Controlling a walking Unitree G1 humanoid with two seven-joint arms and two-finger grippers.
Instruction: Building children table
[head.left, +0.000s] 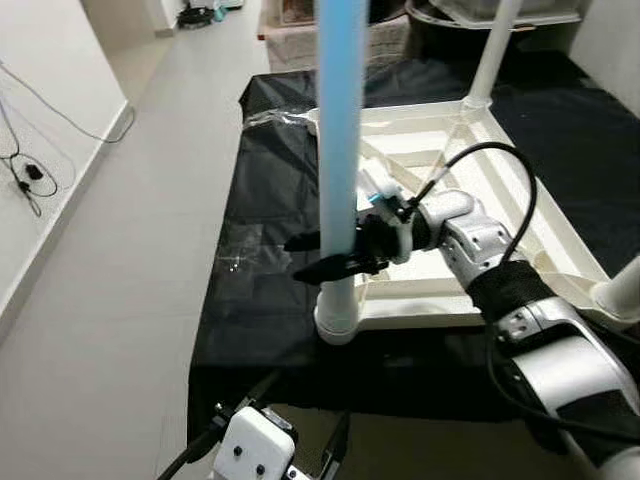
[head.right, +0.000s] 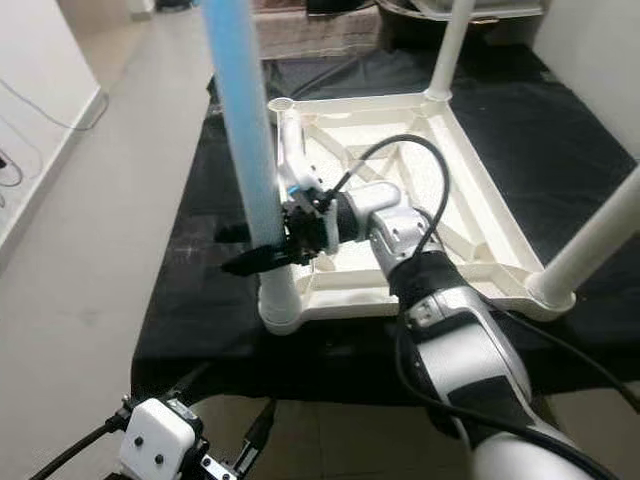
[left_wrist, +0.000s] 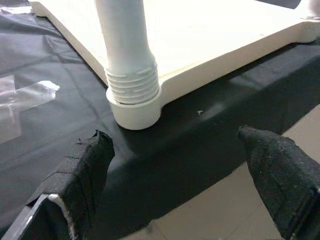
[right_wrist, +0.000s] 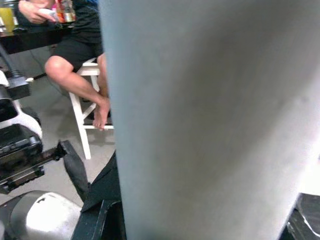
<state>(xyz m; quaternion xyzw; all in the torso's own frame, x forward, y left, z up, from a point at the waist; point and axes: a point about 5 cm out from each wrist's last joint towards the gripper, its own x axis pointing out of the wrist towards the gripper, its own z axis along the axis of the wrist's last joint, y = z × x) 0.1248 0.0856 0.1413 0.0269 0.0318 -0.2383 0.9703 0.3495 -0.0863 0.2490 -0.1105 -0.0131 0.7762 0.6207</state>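
While the pale blue table leg (head.left: 340, 130) stands upright in the centre of the frame, its long axis vertical and its threaded white foot seated in the corner socket (head.left: 338, 322) of the upturned white table frame (head.left: 470, 190), the right gripper (head.left: 322, 255) reaches in from the lower right and its fingers clasp the leg just above the socket. By my judgement the leg is being screwed home, so the turn runs about that vertical axis. Low at the bottom left, the left gripper (left_wrist: 180, 165) hangs near the socket with fingers spread, holding nothing. Black cloth (head.left: 250, 300) covers the table top beneath the frame. Two other white legs (head.left: 492, 55) already stand at the right-hand corners.
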